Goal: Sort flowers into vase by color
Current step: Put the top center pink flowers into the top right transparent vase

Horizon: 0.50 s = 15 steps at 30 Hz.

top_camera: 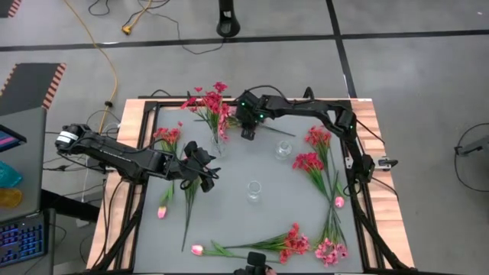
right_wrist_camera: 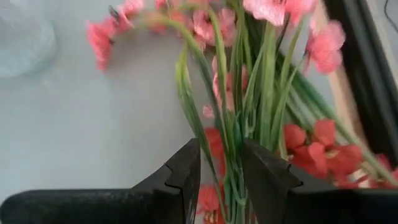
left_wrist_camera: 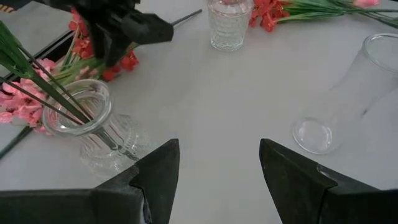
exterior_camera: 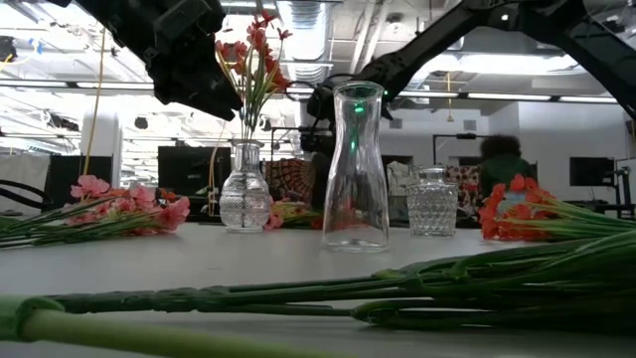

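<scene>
Hovering near the surface (top_camera: 229, 229) centre's bare space, the left tool (left_wrist_camera: 217, 180) gaped empty; the right tool (right_wrist_camera: 221, 180), at twelve o'clock beside the vase (top_camera: 219, 143), had flower stems (right_wrist_camera: 233, 162) between its still-open fingers.

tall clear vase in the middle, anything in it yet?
Empty. In the low view the tall clear vase stands upright with nothing inside; the high view shows no stems in it.
</scene>
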Each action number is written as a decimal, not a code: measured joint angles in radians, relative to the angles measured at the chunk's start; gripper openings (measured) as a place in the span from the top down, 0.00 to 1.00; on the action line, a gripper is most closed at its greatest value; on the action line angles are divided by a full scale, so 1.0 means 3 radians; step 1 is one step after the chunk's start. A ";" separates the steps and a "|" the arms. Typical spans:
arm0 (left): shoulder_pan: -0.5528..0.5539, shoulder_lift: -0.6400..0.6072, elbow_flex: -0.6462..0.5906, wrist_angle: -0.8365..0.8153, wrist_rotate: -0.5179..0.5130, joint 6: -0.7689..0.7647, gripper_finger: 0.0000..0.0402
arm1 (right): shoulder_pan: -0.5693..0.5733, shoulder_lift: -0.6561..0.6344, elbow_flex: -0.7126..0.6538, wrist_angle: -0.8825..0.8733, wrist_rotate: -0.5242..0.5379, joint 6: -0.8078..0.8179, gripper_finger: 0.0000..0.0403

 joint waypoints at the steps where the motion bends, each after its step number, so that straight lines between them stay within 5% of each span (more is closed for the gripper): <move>1: 0.0000 0.0000 0.0000 0.0000 -0.0001 -0.0001 0.48 | -0.0001 0.0018 -0.0003 -0.0009 0.0002 0.0000 0.65; 15: 0.0000 -0.0001 0.0000 -0.0004 -0.0001 -0.0002 0.48 | -0.0001 0.0109 0.0002 0.0041 0.0161 0.0004 0.76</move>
